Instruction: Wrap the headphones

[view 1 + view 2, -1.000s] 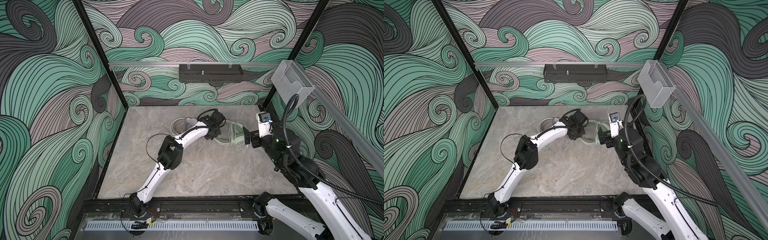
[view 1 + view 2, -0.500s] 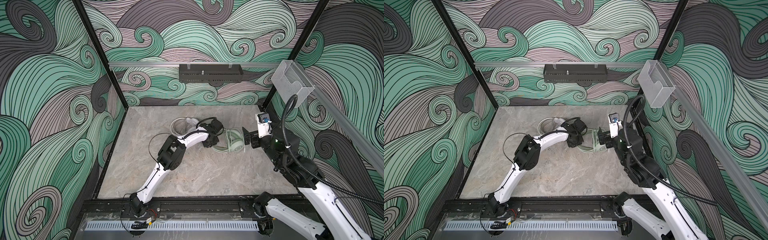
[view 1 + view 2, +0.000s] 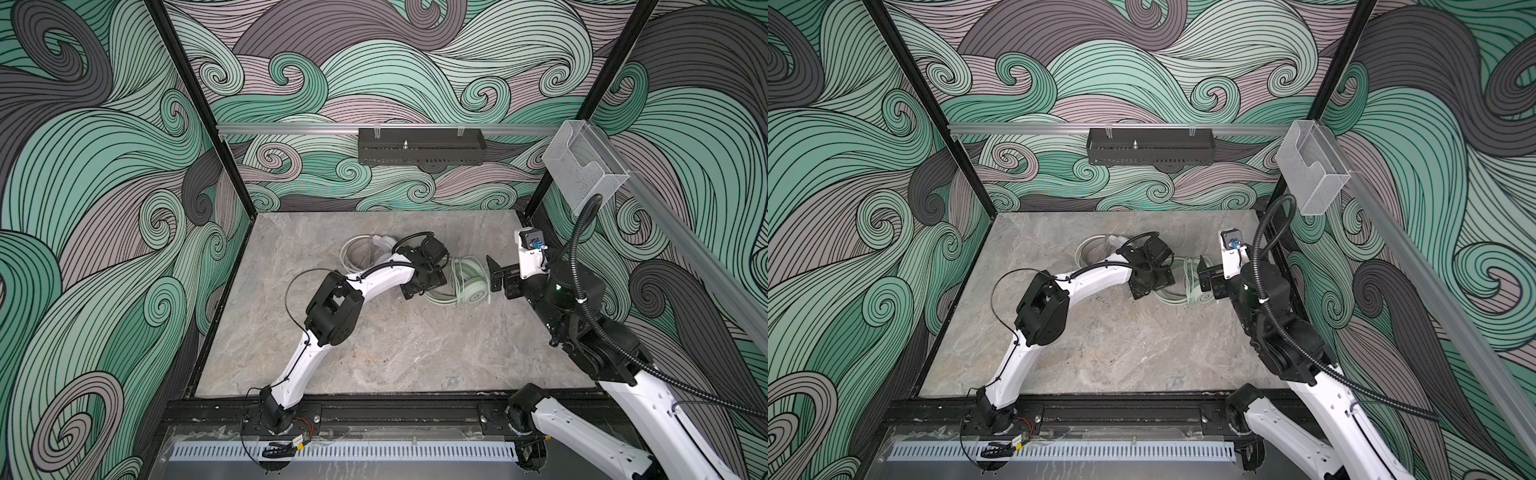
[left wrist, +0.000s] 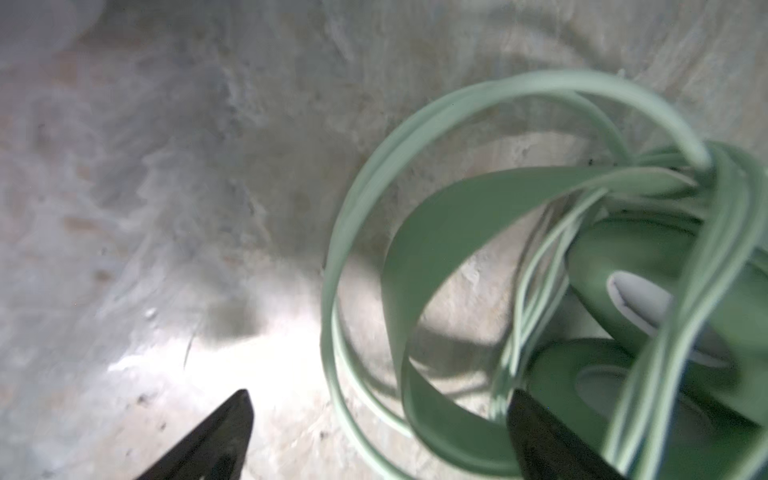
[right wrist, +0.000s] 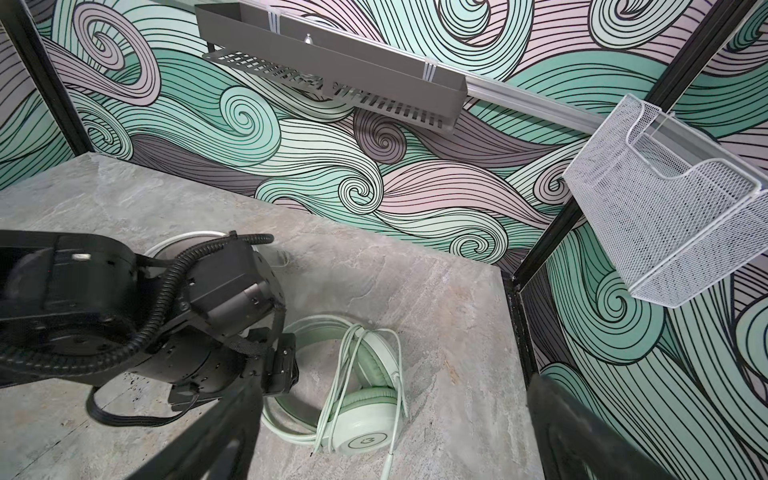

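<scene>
The pale mint headphones (image 3: pixel 467 282) (image 3: pixel 1187 289) lie on the marble table right of centre, with their cable wound in loops over the earcups (image 5: pixel 365 432). My left gripper (image 3: pixel 424 286) (image 3: pixel 1150 284) is low at their left side and open. Its wrist view shows the mint headband (image 4: pixel 436 232) and cable loops running loose between the black fingertips (image 4: pixel 245 415). My right gripper (image 3: pixel 496 282) (image 5: pixel 390 415) hangs open just right of the mint set, holding nothing. The white headphones (image 3: pixel 365 253) (image 5: pixel 183 243) lie further back, partly hidden by the left arm.
A black slotted shelf (image 3: pixel 419 145) hangs on the back wall rail. A see-through mesh bin (image 3: pixel 582 170) (image 5: pixel 665 216) is mounted on the right rail above the right arm. Patterned walls enclose the table on three sides.
My left gripper has come down toward the front and gone from shut to open, letting go of the mint headphones, which now rest on the table. The right gripper stayed open and barely moved.
</scene>
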`<move>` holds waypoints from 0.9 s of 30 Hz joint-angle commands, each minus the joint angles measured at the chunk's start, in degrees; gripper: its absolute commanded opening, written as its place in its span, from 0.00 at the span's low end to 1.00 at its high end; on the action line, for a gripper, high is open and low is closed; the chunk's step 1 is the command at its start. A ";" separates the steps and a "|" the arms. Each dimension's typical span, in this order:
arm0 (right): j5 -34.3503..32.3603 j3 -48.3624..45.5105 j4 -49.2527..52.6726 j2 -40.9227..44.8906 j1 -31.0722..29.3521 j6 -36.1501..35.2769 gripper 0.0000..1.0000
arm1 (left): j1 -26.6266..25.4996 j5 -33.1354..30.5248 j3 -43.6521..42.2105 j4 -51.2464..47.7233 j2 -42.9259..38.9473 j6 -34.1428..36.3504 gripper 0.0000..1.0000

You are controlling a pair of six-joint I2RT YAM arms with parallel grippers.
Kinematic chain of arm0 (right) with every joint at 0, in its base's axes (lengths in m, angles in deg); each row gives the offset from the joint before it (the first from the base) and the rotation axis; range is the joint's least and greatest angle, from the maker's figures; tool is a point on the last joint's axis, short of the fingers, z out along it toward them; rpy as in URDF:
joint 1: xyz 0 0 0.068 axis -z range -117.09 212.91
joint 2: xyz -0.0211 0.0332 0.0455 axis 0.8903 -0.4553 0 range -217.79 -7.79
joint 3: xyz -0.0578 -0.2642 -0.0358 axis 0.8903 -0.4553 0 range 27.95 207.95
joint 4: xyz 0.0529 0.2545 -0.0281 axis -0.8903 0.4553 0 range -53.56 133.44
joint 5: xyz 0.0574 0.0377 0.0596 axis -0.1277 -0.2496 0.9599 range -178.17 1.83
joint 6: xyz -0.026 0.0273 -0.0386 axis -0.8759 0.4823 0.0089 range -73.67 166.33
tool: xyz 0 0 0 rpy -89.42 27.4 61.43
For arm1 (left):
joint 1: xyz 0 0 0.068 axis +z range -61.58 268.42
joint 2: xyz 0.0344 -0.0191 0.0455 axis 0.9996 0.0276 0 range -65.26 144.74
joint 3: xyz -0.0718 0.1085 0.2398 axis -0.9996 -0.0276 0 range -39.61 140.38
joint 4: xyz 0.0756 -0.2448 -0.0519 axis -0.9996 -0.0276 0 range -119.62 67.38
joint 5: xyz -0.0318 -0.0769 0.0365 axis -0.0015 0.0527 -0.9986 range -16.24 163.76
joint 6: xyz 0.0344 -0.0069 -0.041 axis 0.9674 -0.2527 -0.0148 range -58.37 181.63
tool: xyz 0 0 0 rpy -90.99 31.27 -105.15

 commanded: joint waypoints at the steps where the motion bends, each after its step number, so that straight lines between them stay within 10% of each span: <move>1: 0.73 -2.66 -2.87 0.69 0.76 2.04 1.00 | -0.51 3.28 -4.00 3.40 -7.76 1.59 0.98; 14: 0.63 -25.69 -26.96 -2.35 14.84 13.69 1.00 | -3.20 11.62 -31.36 6.93 -35.67 25.85 0.99; 27: 10.86 -36.98 -46.74 -14.74 24.95 6.81 1.00 | 15.93 -27.06 -67.47 10.37 -81.02 46.56 0.99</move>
